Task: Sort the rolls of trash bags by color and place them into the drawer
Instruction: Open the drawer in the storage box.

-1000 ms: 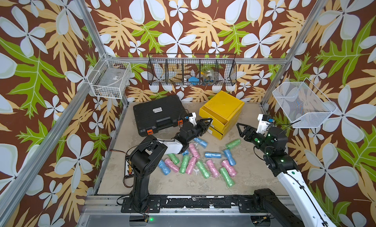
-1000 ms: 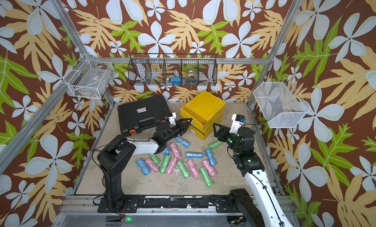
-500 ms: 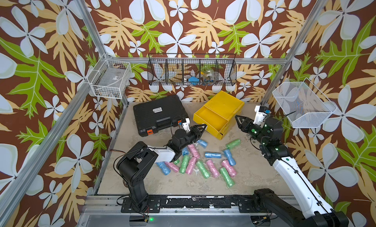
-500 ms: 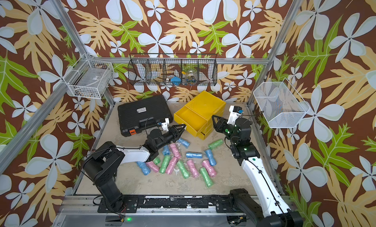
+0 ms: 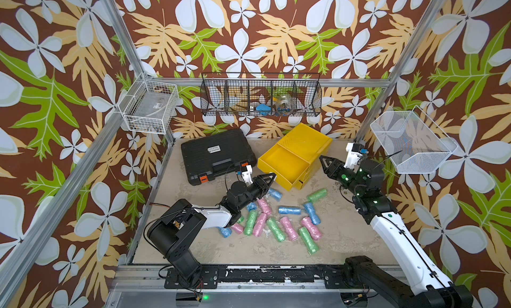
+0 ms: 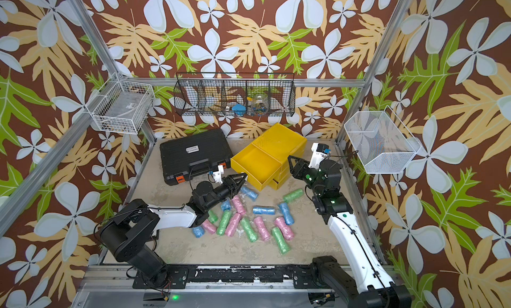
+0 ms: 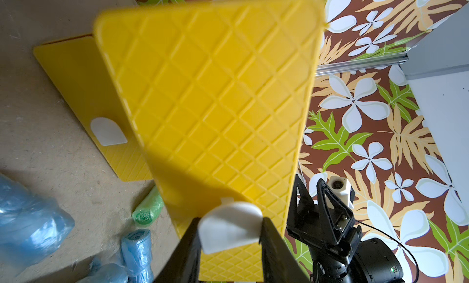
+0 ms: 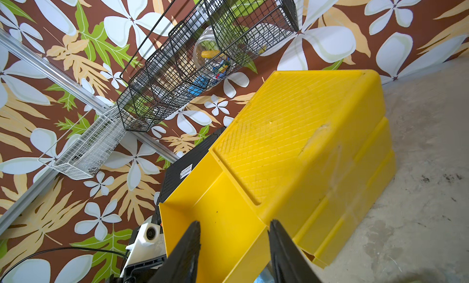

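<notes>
Near the tabletop's back edge, the yellow drawer (image 5: pixel 284 163) stands open, its smooth floor showing, while crinkled pink, green and blue trash-bag rolls (image 5: pixel 289 228) lie scattered mid-tabletop. Since a second ago the drawer has slid well out of its cabinet (image 5: pixel 307 139). My left gripper (image 5: pixel 269 178) pinches the drawer's white handle tab (image 7: pixel 229 225). My right gripper (image 8: pixel 234 227) is spread at the cabinet's side; whether it grips, I cannot tell.
</notes>
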Available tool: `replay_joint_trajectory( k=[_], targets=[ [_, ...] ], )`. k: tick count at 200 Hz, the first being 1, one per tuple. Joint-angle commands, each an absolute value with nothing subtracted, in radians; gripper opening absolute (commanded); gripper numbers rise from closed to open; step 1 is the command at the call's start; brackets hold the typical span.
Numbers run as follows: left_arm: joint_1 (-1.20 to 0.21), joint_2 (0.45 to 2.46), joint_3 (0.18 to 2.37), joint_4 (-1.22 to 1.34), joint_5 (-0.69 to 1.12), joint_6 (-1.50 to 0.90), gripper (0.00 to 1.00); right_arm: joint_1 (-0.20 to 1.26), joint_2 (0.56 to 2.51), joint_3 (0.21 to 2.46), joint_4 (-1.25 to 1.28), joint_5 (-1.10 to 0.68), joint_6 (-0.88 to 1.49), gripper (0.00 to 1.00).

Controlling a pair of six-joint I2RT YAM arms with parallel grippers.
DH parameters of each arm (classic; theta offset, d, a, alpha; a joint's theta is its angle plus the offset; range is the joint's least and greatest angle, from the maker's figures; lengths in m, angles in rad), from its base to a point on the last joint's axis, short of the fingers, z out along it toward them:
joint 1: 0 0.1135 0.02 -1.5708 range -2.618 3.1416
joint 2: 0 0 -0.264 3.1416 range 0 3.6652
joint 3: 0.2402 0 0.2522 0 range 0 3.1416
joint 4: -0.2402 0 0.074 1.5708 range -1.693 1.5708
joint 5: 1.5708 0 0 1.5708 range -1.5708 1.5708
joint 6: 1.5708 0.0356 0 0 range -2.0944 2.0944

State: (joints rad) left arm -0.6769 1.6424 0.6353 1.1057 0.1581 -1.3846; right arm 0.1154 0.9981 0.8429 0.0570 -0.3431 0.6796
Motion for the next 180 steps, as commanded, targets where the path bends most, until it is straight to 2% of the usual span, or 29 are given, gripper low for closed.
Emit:
replay_joint_trajectory(
  k=[1, 20, 46, 87, 119, 138, 166, 180],
  targets=[
    [-0.675, 1.638, 0.622, 1.139, 0.154, -1.375, 0.39, 0.115, 0.991, 0.841, 0.065, -0.336, 0.675, 0.48],
    [-0.674, 1.632, 0.616, 1.125, 0.149, -1.377, 0.52, 0.116, 0.985, 0.842, 0.045, -0.324, 0.664, 0.57],
    [-0.674, 1.594, 0.595, 1.07, 0.122, -1.366, 0.64, 0.115, 0.977, 0.851, -0.015, -0.3, 0.642, 0.68],
    [-0.673, 1.463, 0.542, 0.895, 0.067, -1.328, 0.67, 0.116, 0.947, 0.868, -0.178, -0.264, 0.586, 0.71],
    [-0.673, 1.335, 0.51, 0.721, 0.04, -1.242, 0.67, 0.118, 0.896, 0.822, -0.273, -0.312, 0.579, 0.61],
    [-0.673, 1.268, 0.522, 0.58, 0.084, -1.121, 0.65, 0.143, 0.882, 0.785, -0.319, -0.349, 0.569, 0.55],
    [-0.675, 1.224, 0.58, 0.298, 0.19, -0.907, 0.6, 0.266, 0.917, 0.744, -0.383, -0.385, 0.546, 0.49],
    [-0.681, 1.211, 0.581, 0.18, 0.214, -0.833, 0.58, 0.365, 0.935, 0.732, -0.402, -0.343, 0.551, 0.46]
  ],
)
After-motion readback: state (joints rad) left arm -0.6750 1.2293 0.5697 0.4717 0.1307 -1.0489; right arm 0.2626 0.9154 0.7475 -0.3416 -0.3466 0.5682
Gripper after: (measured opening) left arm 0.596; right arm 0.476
